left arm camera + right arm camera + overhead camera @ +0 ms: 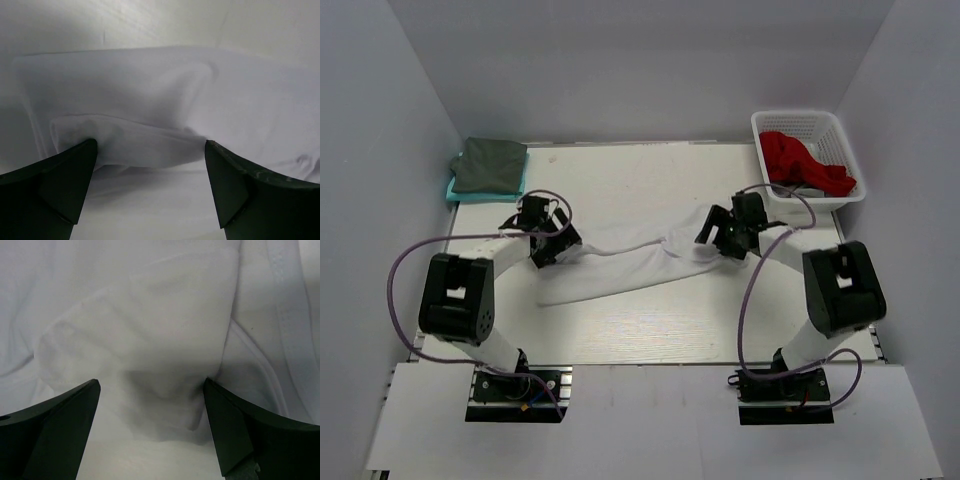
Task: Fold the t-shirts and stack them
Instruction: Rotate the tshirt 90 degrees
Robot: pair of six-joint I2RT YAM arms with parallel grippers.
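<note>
A white t-shirt (pixel 620 268) lies stretched across the middle of the table, bunched into a long band. My left gripper (pixel 552 248) is at its left end, open, with a fold of the white cloth (pixel 150 135) between the spread fingers (pixel 60 185). My right gripper (pixel 728 240) is at its right end, open, over rumpled white cloth (pixel 160 355) between its fingers (pixel 235 425). A dark grey-green t-shirt (pixel 488 165) lies folded on a teal one (pixel 454 189) at the back left. Red cloth (pixel 802 165) sits in the basket.
A white lattice basket (pixel 807 124) stands at the back right with the red cloth and some grey cloth in it. Grey walls enclose the table on three sides. Purple cables loop beside each arm.
</note>
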